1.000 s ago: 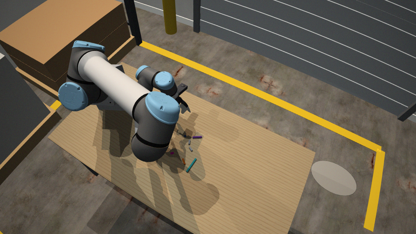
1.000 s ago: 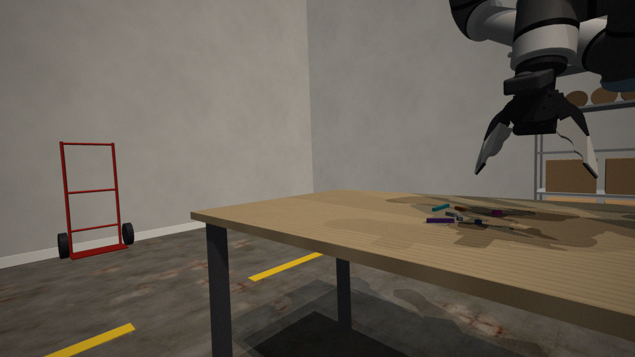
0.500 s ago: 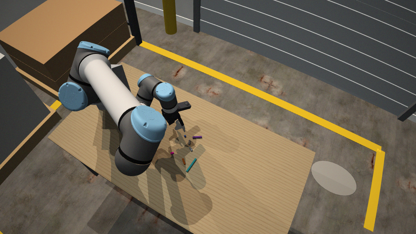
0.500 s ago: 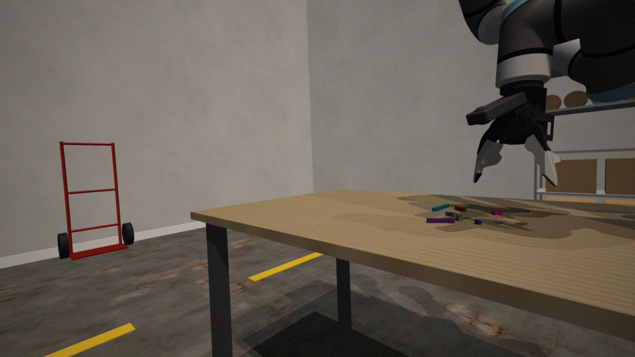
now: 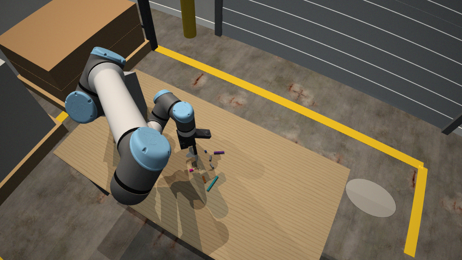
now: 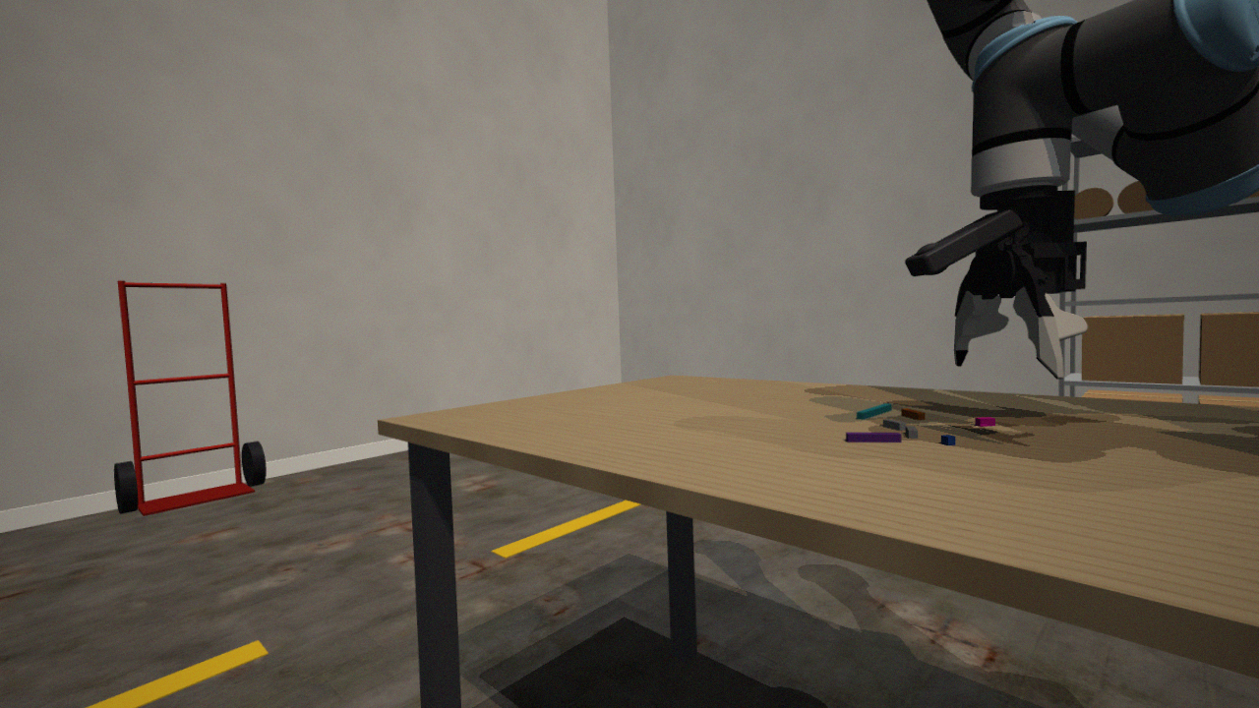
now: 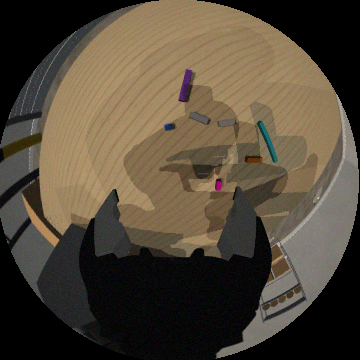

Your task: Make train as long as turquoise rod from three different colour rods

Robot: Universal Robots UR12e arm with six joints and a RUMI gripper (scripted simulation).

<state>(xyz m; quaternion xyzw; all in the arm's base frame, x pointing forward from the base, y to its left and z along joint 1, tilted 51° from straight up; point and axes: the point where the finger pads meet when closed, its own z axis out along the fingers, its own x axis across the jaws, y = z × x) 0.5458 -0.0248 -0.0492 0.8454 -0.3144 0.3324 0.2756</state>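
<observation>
The arm [image 5: 117, 100] [image 6: 1135, 70] runs out of the exterior view at one to three o'clock. From above, it hides part of the table [image 5: 274, 181] [image 6: 704, 457] [image 7: 115, 65] at nine o'clock; the exterior view crops the table at four.

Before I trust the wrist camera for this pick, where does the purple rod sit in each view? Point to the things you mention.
Top: purple rod [image 5: 218, 152] [image 6: 872, 437] [image 7: 185, 85], just right of centre, below mid-height.
Exterior: right of centre, below mid-height.
Wrist: upper middle.
Shared landmark: the turquoise rod [image 5: 212, 183] [image 6: 873, 411] [image 7: 267, 141].
</observation>
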